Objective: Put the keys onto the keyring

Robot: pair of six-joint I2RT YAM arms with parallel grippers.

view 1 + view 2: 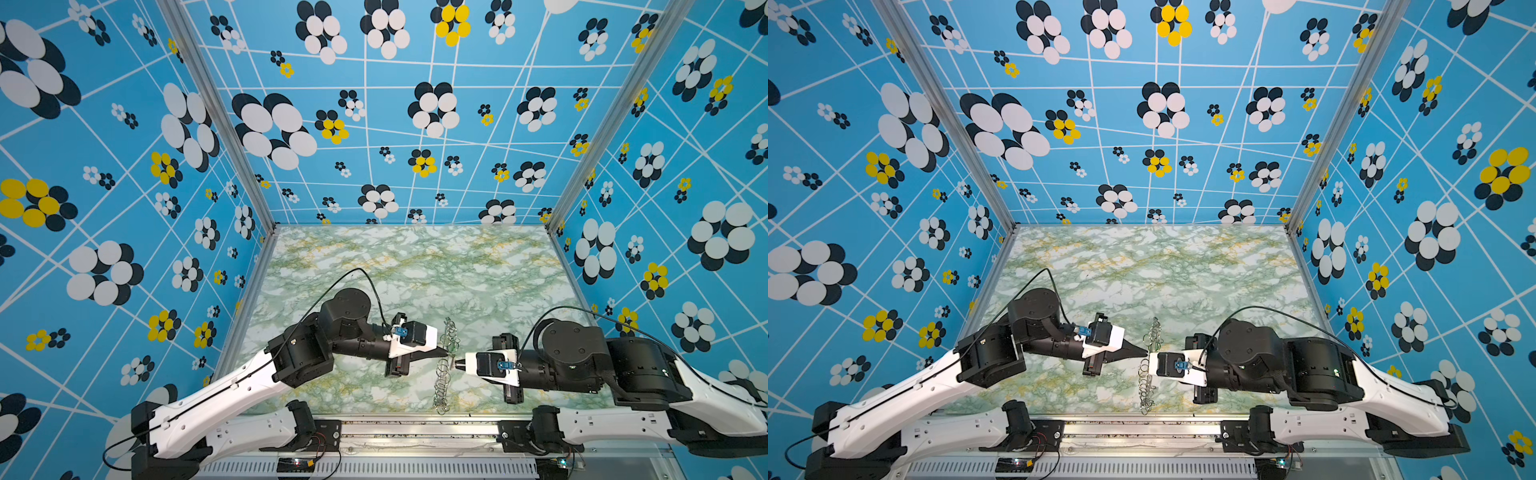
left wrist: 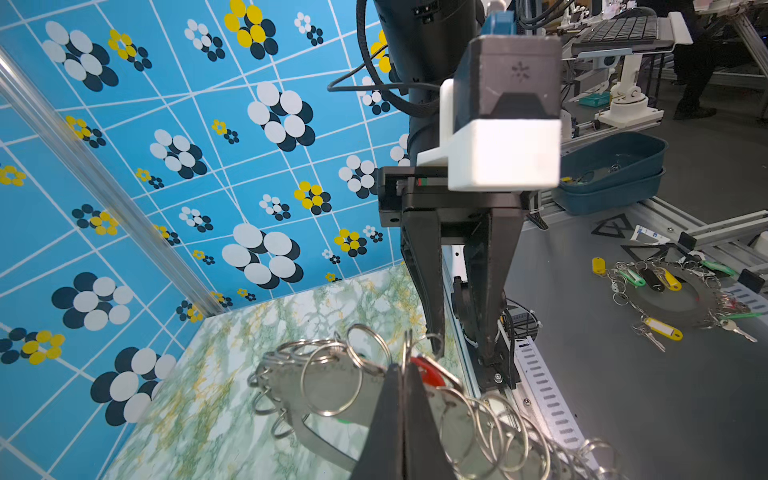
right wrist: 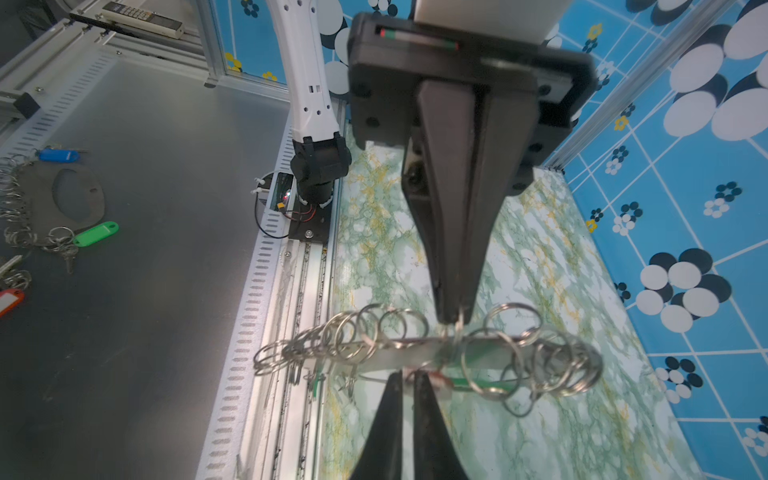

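The keyring (image 1: 444, 374) stands on edge above the marble table between both grippers, in both top views. Its grey plate (image 2: 332, 386) carries a row of wire rings (image 3: 345, 332). My left gripper (image 2: 402, 368) is shut on one wire ring at the plate's edge. A red tag (image 2: 430, 370) of the keys lies just behind it. Opposite, my right gripper (image 3: 409, 376) has its jaws a narrow gap apart, with the red tag (image 3: 438, 380) at its tips. A green tag (image 3: 484, 384) hangs under the plate. The metal keys themselves are hard to pick out among the rings.
Blue patterned walls close the table (image 1: 415, 270) on three sides, and a metal rail (image 1: 415, 428) runs along the front. Outside on the grey bench lie another ring plate (image 2: 673, 299) with coloured tags, blue bins (image 2: 611, 170), and a loose yellow tag (image 3: 95, 233).
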